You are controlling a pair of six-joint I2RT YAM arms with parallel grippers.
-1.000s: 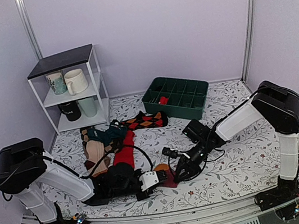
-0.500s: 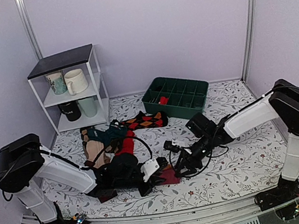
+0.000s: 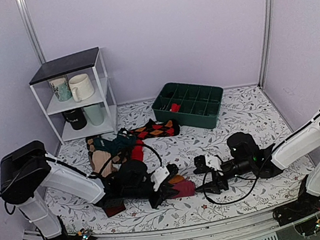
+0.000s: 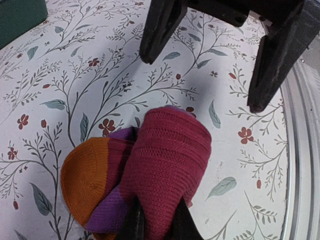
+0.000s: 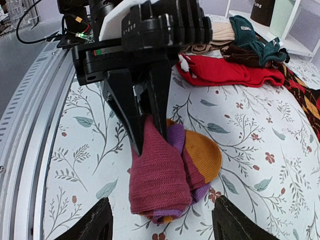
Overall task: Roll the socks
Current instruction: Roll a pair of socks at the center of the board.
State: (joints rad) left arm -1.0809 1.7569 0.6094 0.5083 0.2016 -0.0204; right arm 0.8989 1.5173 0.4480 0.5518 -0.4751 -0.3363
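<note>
Maroon socks [image 5: 160, 175] in left end effector [image 5: 150, 140]

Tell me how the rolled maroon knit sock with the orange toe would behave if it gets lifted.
Likely floppy: the rolled maroon knit sock is soft ribbed fabric, bunched under the left pincer. Its loose folds may well unroll, since only one edge looks pinched.
</note>
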